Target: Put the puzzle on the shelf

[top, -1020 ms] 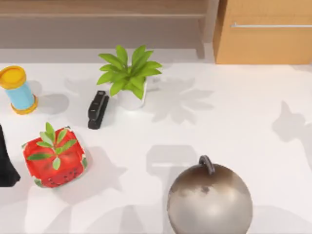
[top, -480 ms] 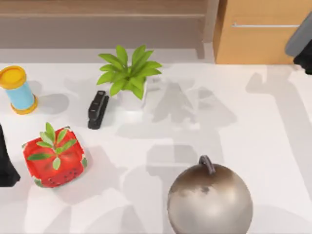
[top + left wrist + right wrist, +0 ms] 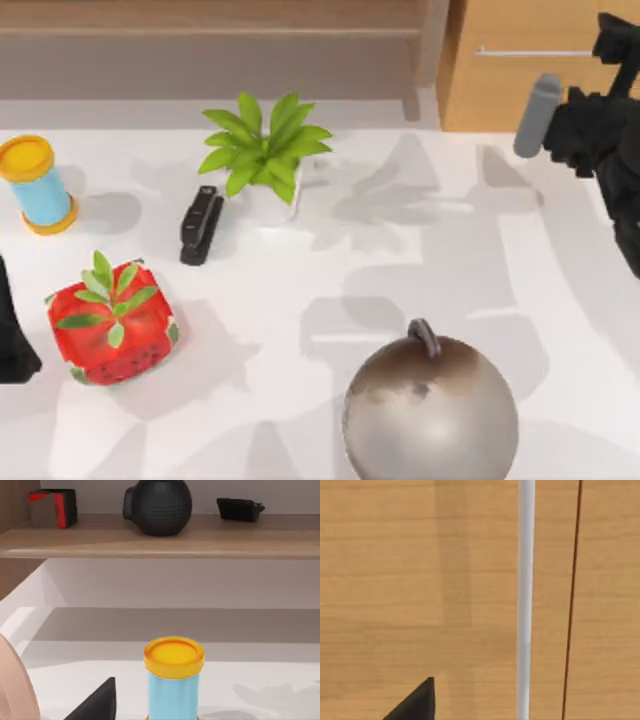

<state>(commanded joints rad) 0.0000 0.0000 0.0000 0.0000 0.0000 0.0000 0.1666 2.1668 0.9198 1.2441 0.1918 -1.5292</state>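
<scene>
Right tool [image 3: 610, 50] hangs before the cabinet [image 3: 520, 90] front, close to its handle [image 3: 525, 600]; whether it is open or closed I cannot tell; the shelf [image 3: 210, 30] lies well to this tool's left, past the plant [image 3: 262, 150]; left tool [image 3: 12, 340] sits parked at the surface's [image 3: 450, 230] left edge, the strawberry cube [image 3: 112, 325] just beside it; its state I cannot tell either.

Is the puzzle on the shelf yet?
Not yet, it's early. Done: nothing so far. In hand: the right gripper is up at the cabinet, facing its silver handle. The left gripper sits parked at the table's left edge. Left: getting the puzzle and putting it on the shelf.
</scene>
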